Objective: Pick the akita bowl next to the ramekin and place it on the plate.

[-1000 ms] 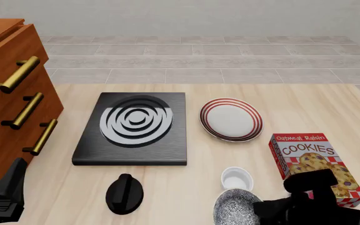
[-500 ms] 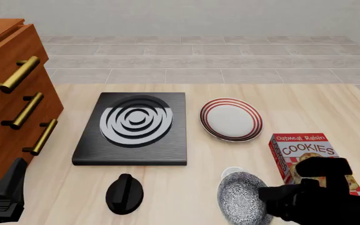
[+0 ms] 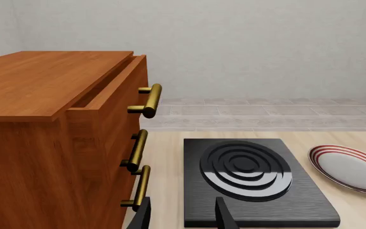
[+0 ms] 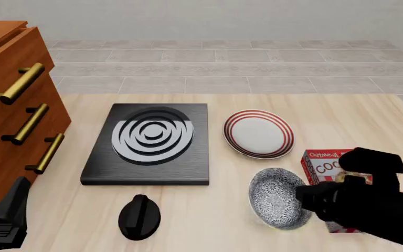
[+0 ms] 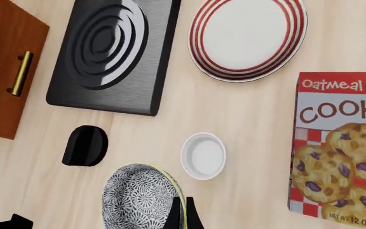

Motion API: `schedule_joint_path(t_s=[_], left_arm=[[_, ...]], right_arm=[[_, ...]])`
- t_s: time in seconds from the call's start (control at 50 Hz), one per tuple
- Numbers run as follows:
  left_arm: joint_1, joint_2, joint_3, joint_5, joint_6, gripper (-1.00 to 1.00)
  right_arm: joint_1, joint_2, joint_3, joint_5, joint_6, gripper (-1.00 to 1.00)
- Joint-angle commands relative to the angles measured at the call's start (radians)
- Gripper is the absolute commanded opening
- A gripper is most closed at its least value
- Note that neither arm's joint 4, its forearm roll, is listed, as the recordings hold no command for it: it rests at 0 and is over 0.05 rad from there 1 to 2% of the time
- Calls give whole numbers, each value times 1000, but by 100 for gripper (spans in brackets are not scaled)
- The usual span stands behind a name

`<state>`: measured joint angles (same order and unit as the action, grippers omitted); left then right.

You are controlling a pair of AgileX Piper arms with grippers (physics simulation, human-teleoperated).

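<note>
Akita bowl [image 4: 277,198] (one) gripped; one plate [image 4: 259,134]

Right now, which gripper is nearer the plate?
Right. The right gripper, holding the akita bowl, hangs just short of the plate; the left gripper sits at the table's near-left corner.

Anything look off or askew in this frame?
Only the akita bowl: it hangs tilted, its patterned inside facing the front camera, pinched at the rim by the right end effector. That fits a mid-carry lift. The ramekin, plate and cookie box look undisturbed.
</note>
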<state>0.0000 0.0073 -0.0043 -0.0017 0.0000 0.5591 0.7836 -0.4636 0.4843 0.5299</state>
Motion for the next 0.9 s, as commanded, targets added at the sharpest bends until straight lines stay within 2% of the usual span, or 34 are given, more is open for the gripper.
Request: schedule_joint_path(t_s=[0.02, 0.18, 0.28, 0.64, 0.9], left_arm=[[0, 0, 0, 0, 0, 100], [0, 0, 0, 0, 0, 100], [0, 0, 0, 0, 0, 100], [0, 0, 0, 0, 0, 100], [0, 0, 0, 0, 0, 100]], right_arm=[[-55, 36, -71, 12, -19, -100], [-109, 64, -114, 15, -44, -100], [-104, 80, -136, 16, -24, -100], [-137, 138, -172, -17, -22, -100], [-173, 206, -182, -83, -1, -100]])
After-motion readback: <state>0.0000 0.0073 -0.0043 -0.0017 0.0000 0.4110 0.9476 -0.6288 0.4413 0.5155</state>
